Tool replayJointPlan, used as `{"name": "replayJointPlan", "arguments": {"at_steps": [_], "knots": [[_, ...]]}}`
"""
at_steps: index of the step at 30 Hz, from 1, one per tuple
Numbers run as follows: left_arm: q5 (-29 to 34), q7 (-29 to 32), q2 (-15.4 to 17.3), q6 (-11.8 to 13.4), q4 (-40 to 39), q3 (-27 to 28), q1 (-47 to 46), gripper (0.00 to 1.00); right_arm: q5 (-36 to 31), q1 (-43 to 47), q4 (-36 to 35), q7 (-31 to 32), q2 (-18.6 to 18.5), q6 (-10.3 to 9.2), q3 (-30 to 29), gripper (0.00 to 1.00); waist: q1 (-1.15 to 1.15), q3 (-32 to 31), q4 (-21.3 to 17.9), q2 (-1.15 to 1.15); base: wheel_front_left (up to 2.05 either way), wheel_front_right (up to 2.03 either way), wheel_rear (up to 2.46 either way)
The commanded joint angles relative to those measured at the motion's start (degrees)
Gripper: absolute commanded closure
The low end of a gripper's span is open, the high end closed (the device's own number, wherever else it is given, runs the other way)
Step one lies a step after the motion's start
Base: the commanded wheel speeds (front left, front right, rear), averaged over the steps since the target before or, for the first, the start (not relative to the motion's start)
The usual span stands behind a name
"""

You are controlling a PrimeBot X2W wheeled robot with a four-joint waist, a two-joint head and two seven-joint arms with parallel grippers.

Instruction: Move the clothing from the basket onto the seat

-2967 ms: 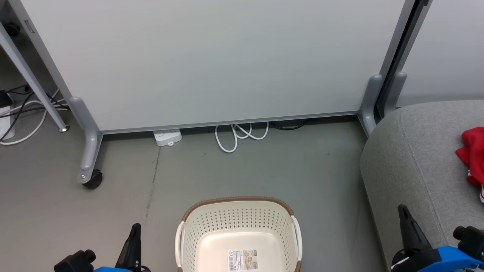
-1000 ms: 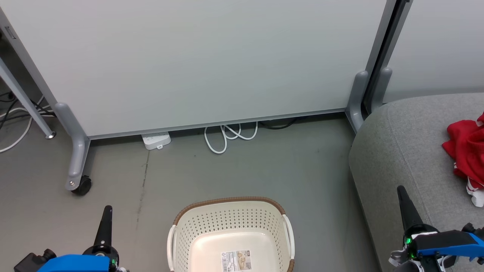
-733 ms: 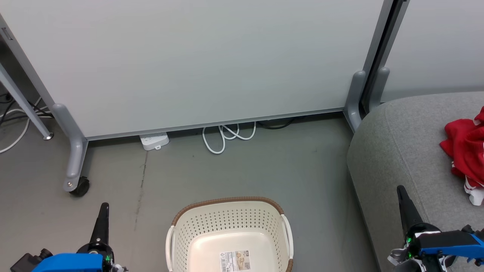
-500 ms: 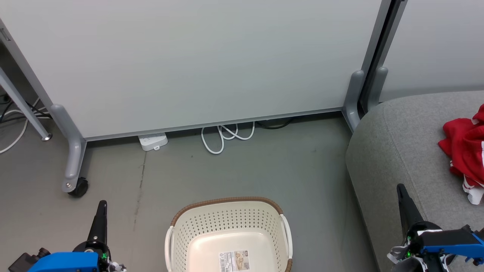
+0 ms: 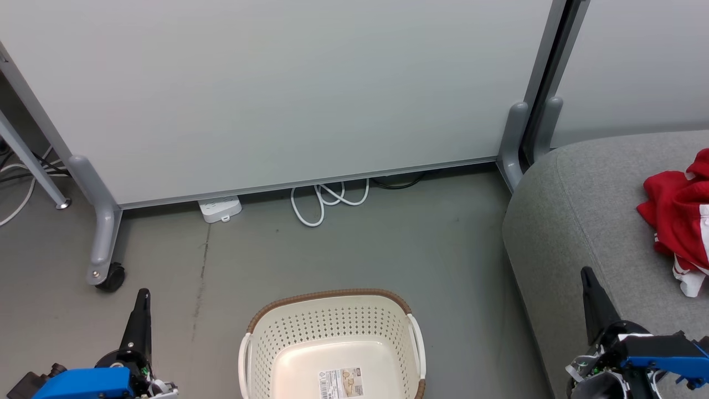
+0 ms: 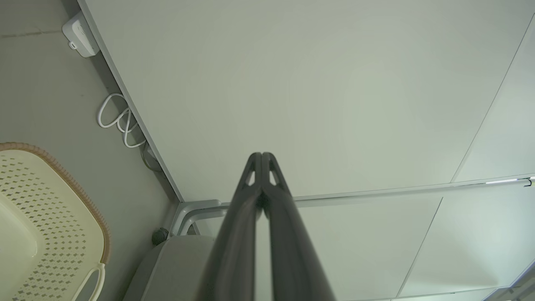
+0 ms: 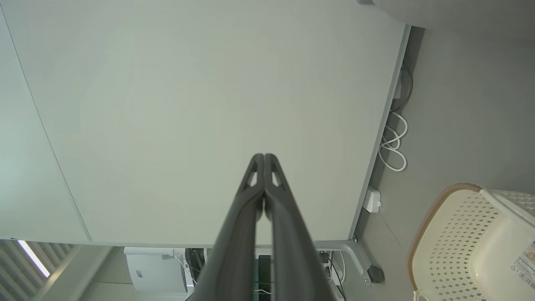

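Observation:
The cream basket (image 5: 332, 327) with its brown rim stands on the floor at the bottom middle, holding nothing but the label on its bottom; it also shows as the basket (image 6: 50, 225) and the basket (image 7: 468, 234) in the wrist views. Red clothing (image 5: 678, 219) with white stripes lies bunched on the grey seat (image 5: 576, 221) at the right edge. My left gripper (image 5: 143, 292) is shut and empty to the left of the basket, seen also as my left gripper (image 6: 261, 155). My right gripper (image 5: 585, 271) is shut and empty over the seat's front, seen also as my right gripper (image 7: 264, 156).
A pale rolling partition (image 5: 288, 94) stands behind the basket, with a castor (image 5: 111, 275) at its left foot. A white power strip (image 5: 220, 209) and a looped white cable (image 5: 327, 202) lie on the floor under it. Grey floor (image 5: 354, 249) lies between basket and partition.
The head camera has shifted, so the scene slid left and more of the seat and clothing shows. Both grippers stay shut; the left one sits slightly higher in the picture.

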Motion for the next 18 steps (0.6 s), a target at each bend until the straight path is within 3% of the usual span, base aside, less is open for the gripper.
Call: {"name": "replayJointPlan", "arguments": {"at_steps": [1, 18], "knots": [[-0.83, 0.33, 0.1, -0.33, -0.39, 0.6, -0.71, 1.0, 1.14, -1.23, 0.07, 0.1, -0.31, -0.07, 0.11, 1.0, 0.0, 0.0, -0.05, 0.0, 0.0, 0.0, 0.0], [-4.13, 1.37, 0.03, -0.36, -0.9, 1.21, -0.81, 1.0, 5.23, -1.6, 0.67, 0.34, -0.33, -0.08, 0.15, 1.0, 0.0, 0.0, -0.49, 0.0, 0.0, 0.0, 0.0]]}}
